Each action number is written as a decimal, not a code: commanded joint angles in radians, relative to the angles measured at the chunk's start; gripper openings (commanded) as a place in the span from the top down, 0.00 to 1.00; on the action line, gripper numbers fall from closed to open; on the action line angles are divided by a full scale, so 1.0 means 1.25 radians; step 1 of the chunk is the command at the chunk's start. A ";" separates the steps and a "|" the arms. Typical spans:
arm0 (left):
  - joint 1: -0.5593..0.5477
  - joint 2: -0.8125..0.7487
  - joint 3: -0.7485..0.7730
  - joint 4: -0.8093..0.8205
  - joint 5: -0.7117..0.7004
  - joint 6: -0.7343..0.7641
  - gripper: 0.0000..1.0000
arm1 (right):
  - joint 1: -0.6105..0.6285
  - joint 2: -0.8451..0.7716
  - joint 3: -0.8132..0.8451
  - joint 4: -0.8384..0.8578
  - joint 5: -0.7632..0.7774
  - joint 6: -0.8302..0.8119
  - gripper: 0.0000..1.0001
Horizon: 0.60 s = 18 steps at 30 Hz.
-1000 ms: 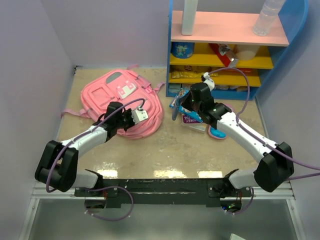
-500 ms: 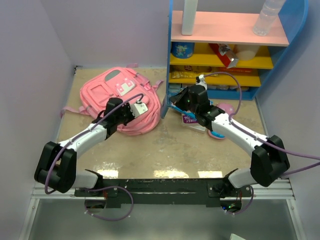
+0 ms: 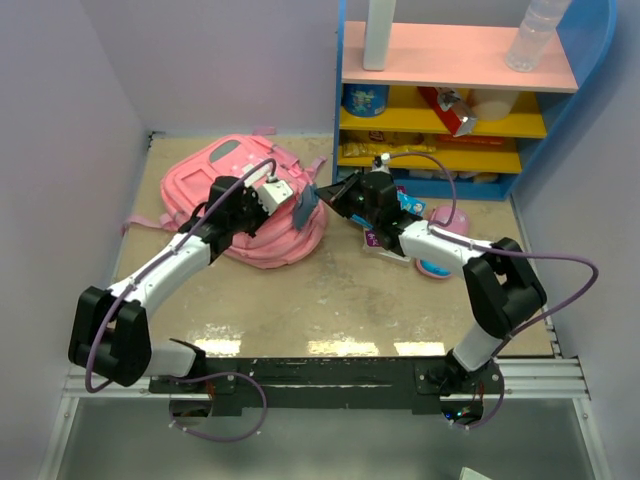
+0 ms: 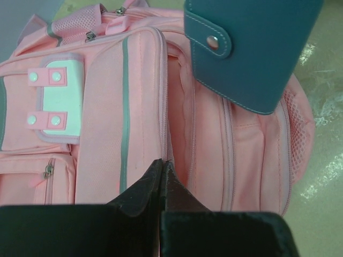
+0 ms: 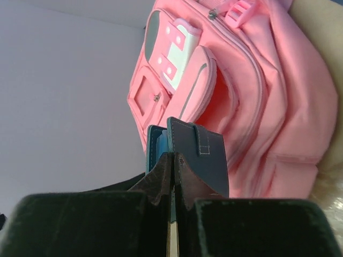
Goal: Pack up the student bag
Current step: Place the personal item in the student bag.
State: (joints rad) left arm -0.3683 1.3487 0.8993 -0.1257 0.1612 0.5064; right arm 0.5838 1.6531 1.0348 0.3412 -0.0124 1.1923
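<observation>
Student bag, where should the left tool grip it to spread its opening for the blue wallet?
Pinch the fabric lip along the zip beside the raised front pocket, coming down from above. The student bag lies front up and soft, so that slim edge fits the left tool; the bulky body would probably not.

The wallet [image 3: 305, 207] hangs at the right edge of the student bag [image 3: 195, 180]; shelf unit [image 3: 450, 62] rightward
</observation>
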 commanded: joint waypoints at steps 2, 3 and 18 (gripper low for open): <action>0.000 -0.049 0.062 0.004 0.022 -0.060 1.00 | 0.005 0.022 0.021 0.171 -0.048 0.098 1.00; 0.000 -0.049 0.062 0.002 0.023 -0.063 1.00 | 0.004 0.029 0.018 0.180 -0.048 0.117 1.00; 0.000 -0.062 0.070 -0.017 0.059 -0.096 1.00 | 0.024 0.107 -0.085 0.284 0.007 0.250 1.00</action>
State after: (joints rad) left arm -0.3676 1.3212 0.9131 -0.1902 0.1753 0.4271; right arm 0.6044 1.7718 0.9516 0.6476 -0.0544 1.4387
